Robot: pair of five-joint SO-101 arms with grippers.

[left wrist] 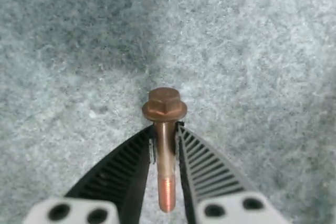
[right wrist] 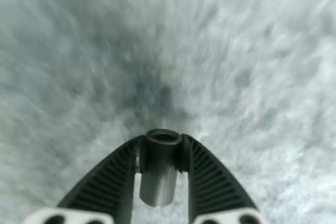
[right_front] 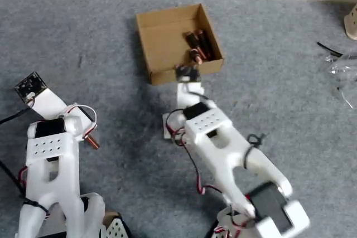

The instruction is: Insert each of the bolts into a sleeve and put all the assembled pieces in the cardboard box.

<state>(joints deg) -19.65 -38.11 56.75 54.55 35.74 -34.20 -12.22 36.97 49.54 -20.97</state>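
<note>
Misalignment is my worry: the left gripper (left wrist: pixel 166 129) is clamped on the bolt (left wrist: pixel 164 106) by its shank, the right gripper (right wrist: pixel 160 142) on the sleeve (right wrist: pixel 159 182), beside the cardboard box (right_front: pixel 167 15). Either could pivot on contact and jam the mating; the sleeve seems squarely held, though I can't be sure.

My high camera looks down from well above on the grey mat (right_front: pixel 111 43), the arms reaching away from it. My wrist cameras sit close behind the left gripper (left wrist: pixel 166 129) and right gripper (right wrist: pixel 161 142), facing that mat. High and left wrist views share the bolt (left wrist: pixel 165 109), I think.
</note>
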